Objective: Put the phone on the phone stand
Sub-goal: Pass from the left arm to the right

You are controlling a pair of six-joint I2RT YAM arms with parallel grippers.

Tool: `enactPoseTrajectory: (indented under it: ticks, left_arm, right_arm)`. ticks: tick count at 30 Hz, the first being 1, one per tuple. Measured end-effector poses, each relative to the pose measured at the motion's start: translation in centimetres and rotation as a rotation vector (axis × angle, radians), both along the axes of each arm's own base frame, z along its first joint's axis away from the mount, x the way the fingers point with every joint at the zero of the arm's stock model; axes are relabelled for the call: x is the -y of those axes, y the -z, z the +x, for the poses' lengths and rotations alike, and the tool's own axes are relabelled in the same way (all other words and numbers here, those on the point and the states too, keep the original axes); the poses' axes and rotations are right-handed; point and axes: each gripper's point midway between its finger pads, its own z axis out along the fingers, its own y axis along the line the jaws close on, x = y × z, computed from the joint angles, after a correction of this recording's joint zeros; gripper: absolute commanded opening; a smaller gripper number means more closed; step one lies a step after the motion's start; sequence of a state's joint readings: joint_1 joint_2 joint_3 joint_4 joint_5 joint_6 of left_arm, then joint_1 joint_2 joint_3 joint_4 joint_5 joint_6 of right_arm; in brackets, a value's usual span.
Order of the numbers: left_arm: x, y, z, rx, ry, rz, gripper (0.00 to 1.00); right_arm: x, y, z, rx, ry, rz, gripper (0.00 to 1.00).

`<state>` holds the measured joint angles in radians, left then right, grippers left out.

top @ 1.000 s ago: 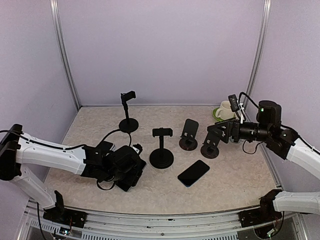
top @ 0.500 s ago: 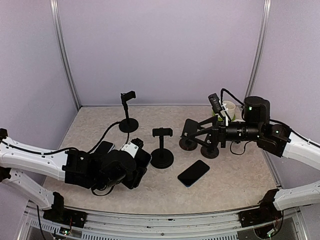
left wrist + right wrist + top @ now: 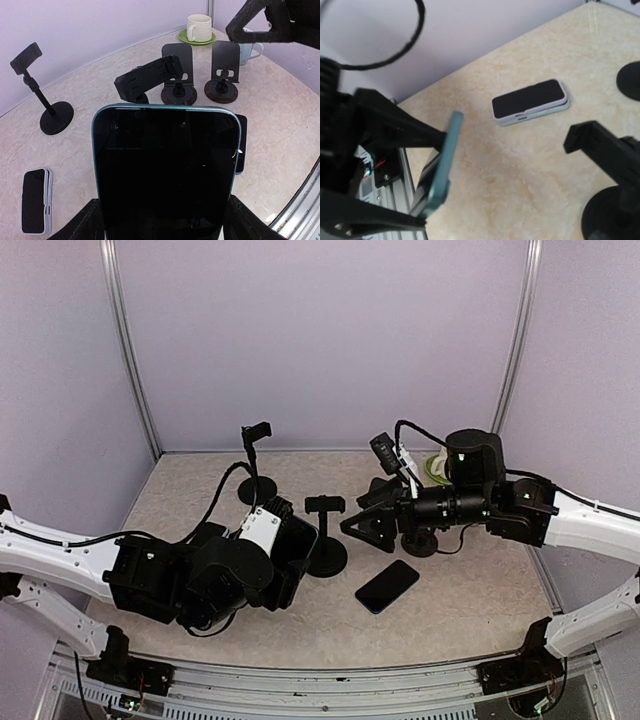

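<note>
Left wrist: my left gripper [image 3: 165,225] clamps the phone [image 3: 165,165] by its long edges, leaving its end free for the phone stand [image 3: 147,80] at twelve o'clock. My right gripper [image 3: 362,525] gapes wide, empty.

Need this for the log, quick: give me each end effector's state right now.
Left end effector: closed on the blue-edged phone.
Right end effector: open, holding nothing.

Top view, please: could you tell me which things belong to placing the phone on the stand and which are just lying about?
Job: teal phone in the left gripper; centre clamp stand, probably the target.
Lying about: tall stand, plate stands, black phone, white-cased phone, white mug, green saucer, pale blue mug.
</note>
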<state>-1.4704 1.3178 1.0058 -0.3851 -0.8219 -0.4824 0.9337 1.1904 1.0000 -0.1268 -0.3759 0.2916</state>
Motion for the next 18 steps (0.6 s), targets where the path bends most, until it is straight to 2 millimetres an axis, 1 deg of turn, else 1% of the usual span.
enactPoseTrajectory:
  ticks: [4,8,13,18]
  left_arm:
    - [0.2,-1.0,-0.1,0.023,-0.009,-0.018,0.5]
    - [0.3,-1.6,0.0,0.047,-0.023,-0.018,0.5]
    - [0.6,-2.5,0.1,0.071,-0.038,-0.033,0.51]
    - [1.0,-2.8,0.2,0.087,-0.043,-0.032,0.51]
  right_arm:
    - [-1.0,0.6,-0.4,-0.024,-0.004,-0.019,0.94]
    - [-1.9,0.3,-0.7,-0.041,-0.012,-0.018,0.92]
    - [-2.9,-0.2,-0.3,-0.072,-0.007,-0.006,0.91]
    - [-4.1,0.5,0.1,-0.114,-0.004,-0.017,0.88]
